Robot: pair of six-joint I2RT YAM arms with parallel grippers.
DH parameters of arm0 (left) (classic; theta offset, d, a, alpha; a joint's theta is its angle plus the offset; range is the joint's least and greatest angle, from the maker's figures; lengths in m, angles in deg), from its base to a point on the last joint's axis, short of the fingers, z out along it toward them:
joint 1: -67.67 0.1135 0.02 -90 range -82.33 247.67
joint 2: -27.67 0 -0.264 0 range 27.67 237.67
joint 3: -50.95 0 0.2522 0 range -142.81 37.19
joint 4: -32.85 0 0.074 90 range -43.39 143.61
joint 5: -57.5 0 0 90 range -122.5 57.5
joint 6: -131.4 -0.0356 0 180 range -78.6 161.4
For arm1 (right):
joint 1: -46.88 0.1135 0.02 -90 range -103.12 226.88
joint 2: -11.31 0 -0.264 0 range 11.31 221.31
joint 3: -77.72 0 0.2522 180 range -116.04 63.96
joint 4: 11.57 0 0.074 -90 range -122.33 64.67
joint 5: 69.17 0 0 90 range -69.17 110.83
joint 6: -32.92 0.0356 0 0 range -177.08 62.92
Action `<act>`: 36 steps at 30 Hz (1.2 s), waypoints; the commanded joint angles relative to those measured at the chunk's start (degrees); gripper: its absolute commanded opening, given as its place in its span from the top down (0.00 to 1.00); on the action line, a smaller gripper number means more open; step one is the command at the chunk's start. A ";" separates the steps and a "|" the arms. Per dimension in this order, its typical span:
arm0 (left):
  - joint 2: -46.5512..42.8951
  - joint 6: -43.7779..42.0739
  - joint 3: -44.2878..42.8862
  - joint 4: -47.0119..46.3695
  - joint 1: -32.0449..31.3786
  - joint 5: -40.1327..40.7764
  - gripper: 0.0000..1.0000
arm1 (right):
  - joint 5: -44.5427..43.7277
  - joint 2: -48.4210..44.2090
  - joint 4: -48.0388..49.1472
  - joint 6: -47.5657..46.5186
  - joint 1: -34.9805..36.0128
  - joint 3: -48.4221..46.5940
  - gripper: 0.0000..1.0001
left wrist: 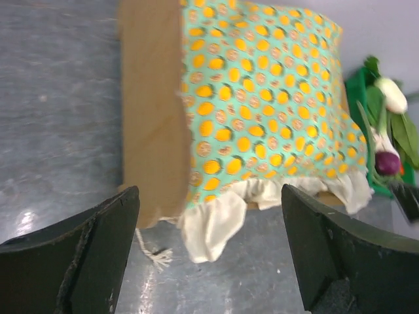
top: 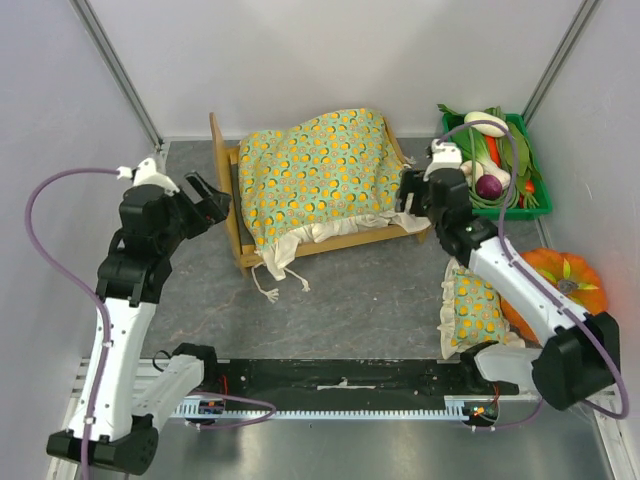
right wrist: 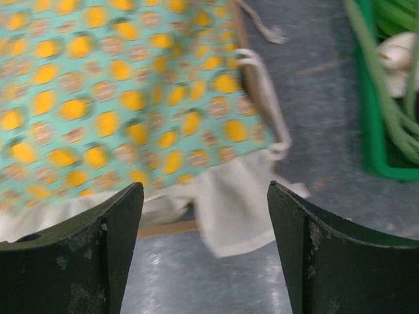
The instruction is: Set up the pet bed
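Here, grey tabletop (top: 380, 300), pale walls (top: 300, 60), pet bed (left wrist: 150, 98); left pincer (top: 212, 200), right pincer (top: 407, 195) both spread.

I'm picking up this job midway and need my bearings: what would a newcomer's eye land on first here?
The bright green, orange-dotted blanket draped over the small wooden pet bed at the back middle of the table. The left gripper and right gripper, both open and empty, flank the bed's two ends. At right, a matching pillow lies beside an orange pumpkin, a green basket of vegetables behind them.
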 commanded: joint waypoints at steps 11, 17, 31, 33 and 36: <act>5.36 -0.50 -0.08 -7.53 -27.57 9.75 0.05 | 18.36 19.35 -1.44 1.54 -19.05 -5.22 0.36; 5.19 -1.20 1.24 -8.58 -27.57 8.61 0.07 | 28.89 20.96 3.04 3.54 -18.70 0.73 0.67; 12.30 -5.15 3.00 -14.55 -32.57 5.71 0.08 | 12.13 -0.67 10.42 29.03 4.85 22.01 0.47; 14.76 -7.86 2.48 -15.70 -34.42 5.88 0.08 | 10.72 -2.78 9.38 27.47 5.30 22.02 0.35; 18.79 -11.12 1.16 -16.14 -39.34 8.69 0.08 | 6.24 -6.73 4.99 22.72 5.30 19.83 0.25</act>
